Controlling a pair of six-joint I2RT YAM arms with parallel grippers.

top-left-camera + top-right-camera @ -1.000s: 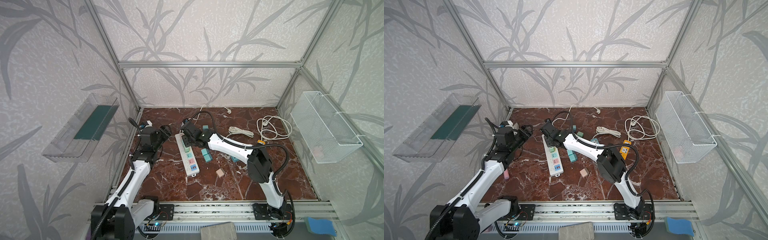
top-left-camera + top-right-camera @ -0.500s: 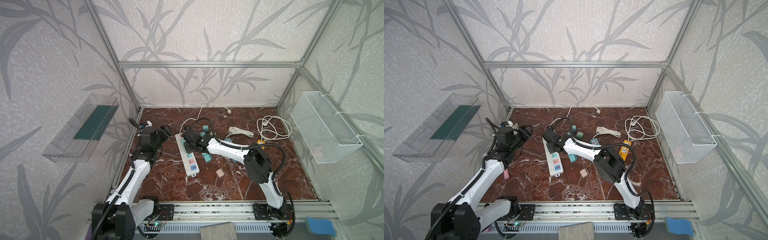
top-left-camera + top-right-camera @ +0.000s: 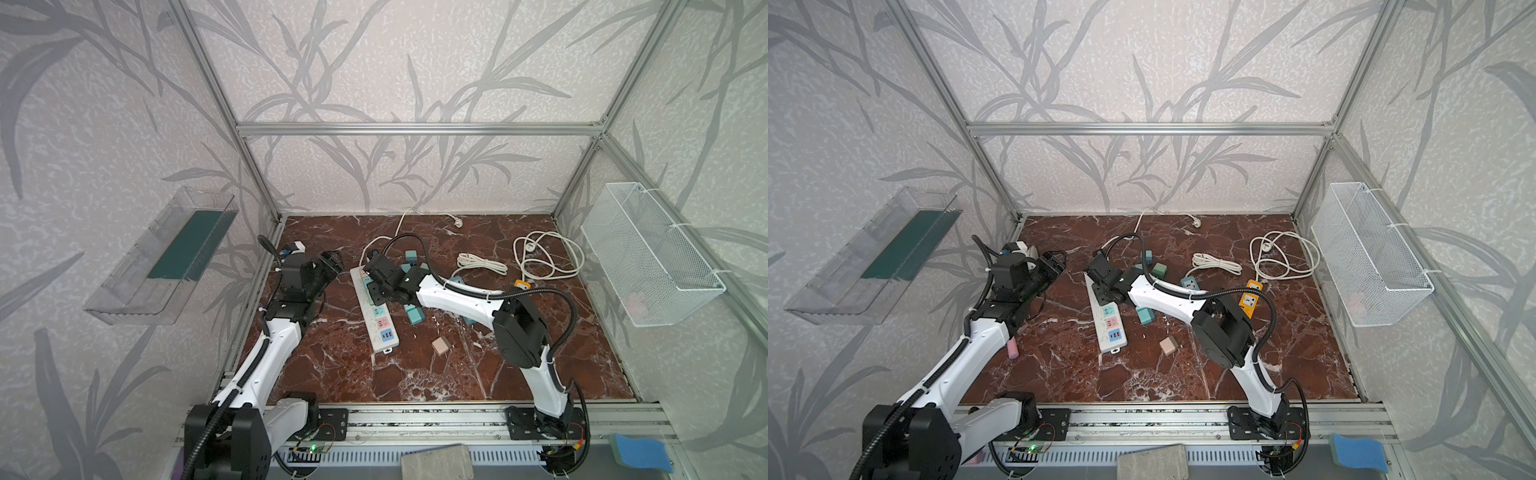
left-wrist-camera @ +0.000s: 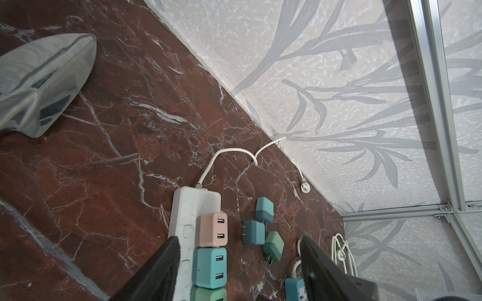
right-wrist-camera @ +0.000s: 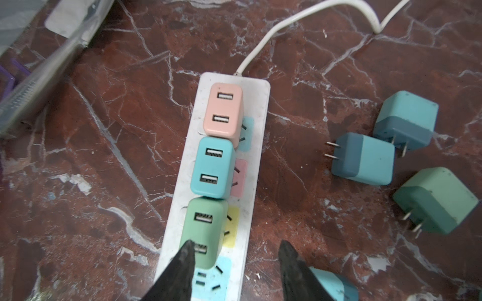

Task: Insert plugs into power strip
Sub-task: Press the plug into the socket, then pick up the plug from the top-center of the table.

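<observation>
**R arm back off cord end, 3 plugs in**

Over last sec: R gripper shifted along strip from cord end toward mid; L arm unmoved. Now open wider than green plug, one finger over its edge (can't tell if touching), clear gap on other side, so not clamped, nothing held. Reads as coming down over the already seated green plug. Seated in a row from cord end, side by side, USB faces up: pink plug, teal plug, green plug. L gripper open & empty, well off to strip's side. So 3 done, more to go. Next free slot prob blue socket just past green plug. Loose plugs lying on their sides near strip, prongs sideways, so reorient needed before insert. Also pink cube further out
</observation>
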